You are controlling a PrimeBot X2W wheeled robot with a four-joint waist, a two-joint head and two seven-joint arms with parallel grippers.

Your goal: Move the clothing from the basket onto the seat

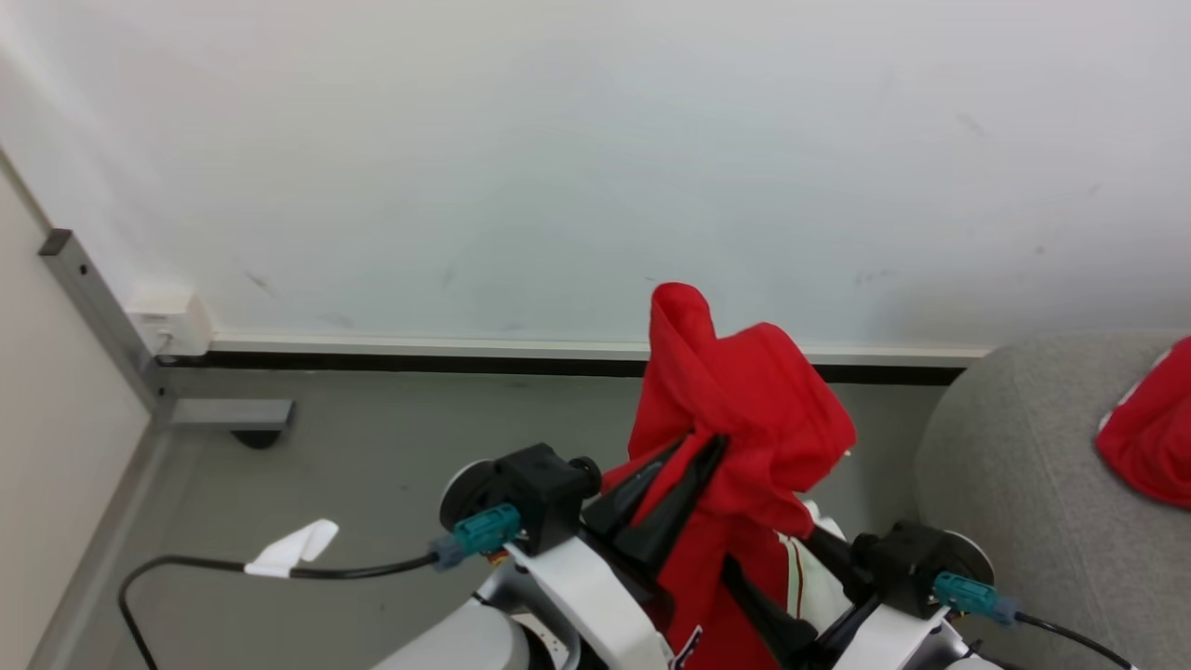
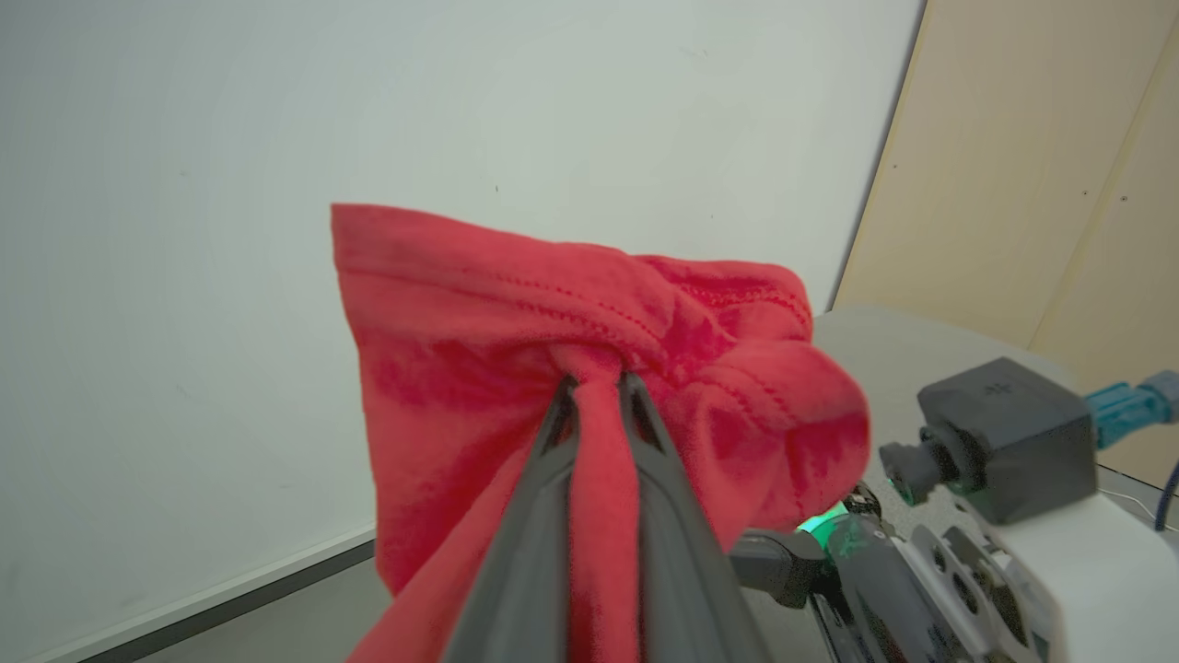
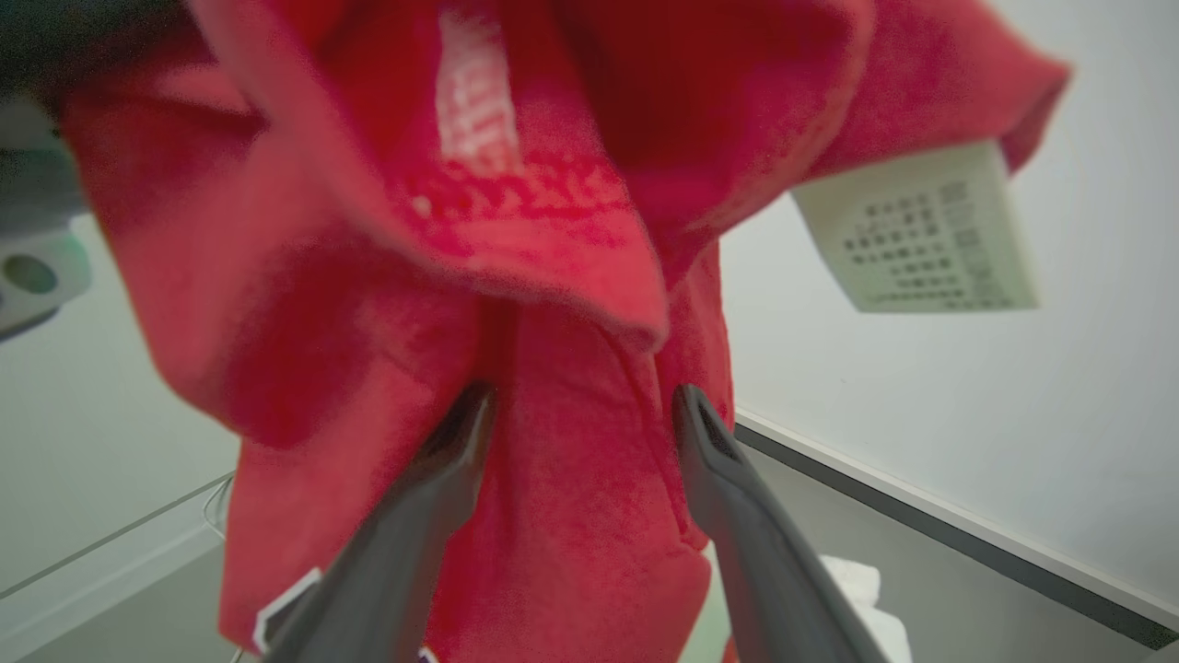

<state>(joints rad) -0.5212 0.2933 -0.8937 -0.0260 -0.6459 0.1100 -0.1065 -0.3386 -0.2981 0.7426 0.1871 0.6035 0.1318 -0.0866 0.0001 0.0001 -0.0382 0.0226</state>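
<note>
While left gripper (image 2: 599, 382) clamps the clothing (image 2: 461, 304), right wrist view reveals right gripper (image 3: 582, 398) spread around it.

Glossy white moulded forearms (image 1: 586, 586); a matte black boxy camera housing (image 1: 540, 489) at each wrist, with teal plug (image 1: 484, 532) and thin black cable (image 1: 372, 566), the left one white-tagged; long dark grey tapered fingers (image 2: 525, 552); a small green light (image 2: 820, 529).

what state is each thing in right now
bright red soft fabric garment: lifted, bunched
left end effector: shut on that garment
right end effector: open, red fabric between fingers
second red garment: lying on light grey upholstered seat
</note>
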